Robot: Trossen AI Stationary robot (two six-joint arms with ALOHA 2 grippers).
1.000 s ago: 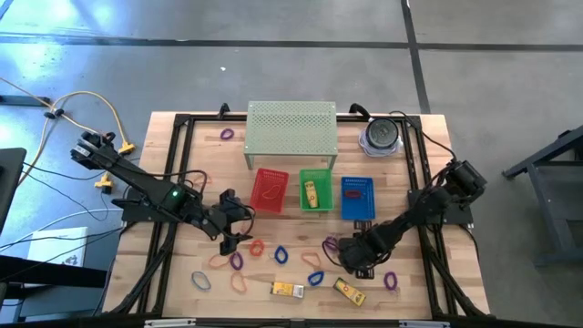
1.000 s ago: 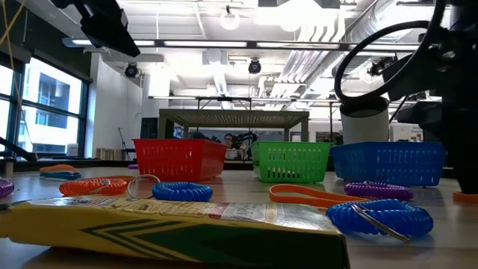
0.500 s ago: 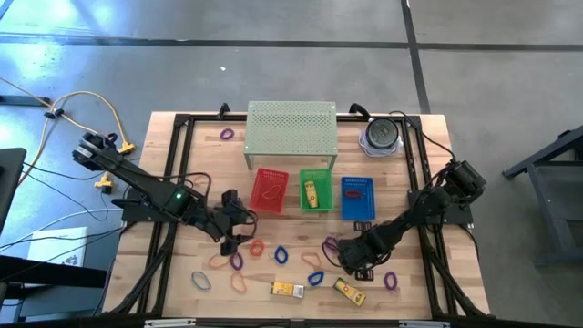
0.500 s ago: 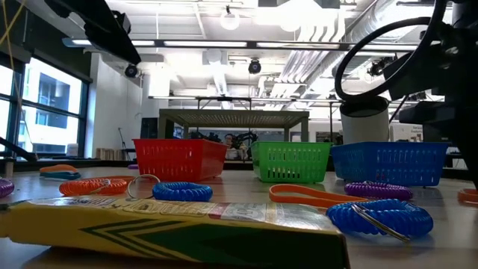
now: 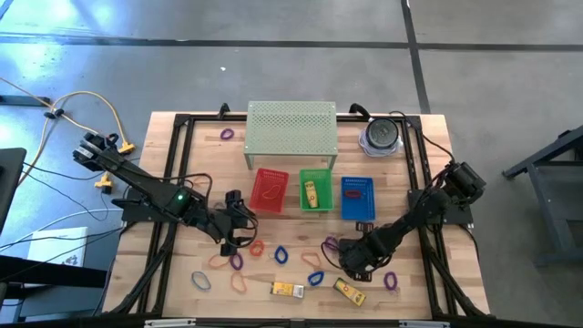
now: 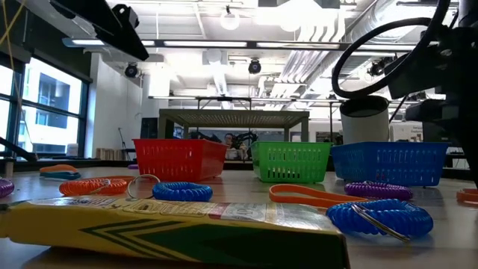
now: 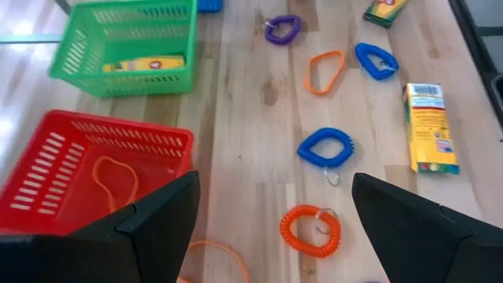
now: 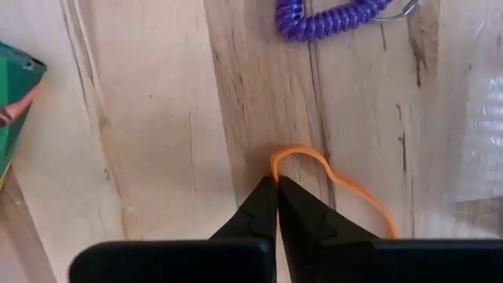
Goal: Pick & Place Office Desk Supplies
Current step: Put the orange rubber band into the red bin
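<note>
The surface (image 5: 182,137) carries a perforated shelf (image 5: 291,129) at its far edge. In front of the shelf stands a row of three baskets: red basket (image 5: 269,190), green basket (image 5: 315,191), blue basket (image 5: 357,197). The green basket holds one yellow box (image 7: 143,64); the red basket holds an orange band (image 7: 115,178).

The remaining supplies lie along the near edge: two yellow boxes (image 5: 287,290) and many loose loops in red, orange, blue and purple.

The right hand (image 8: 277,196) is low over the near right part of the surface. Its fingers are pressed together on the edge of a thin orange rubber band (image 8: 334,182), which lies flat on the wood.

The left hand (image 5: 239,228) hovers in front of the red basket, fingers spread, holding nothing.

Handling: the band is judged very light, limp and stretchy. It probably sags and swings when lifted. Grip a single strand at the loop's edge, pinching close to the wood. The boxes are stiff; grip these across the narrow sides.
</note>
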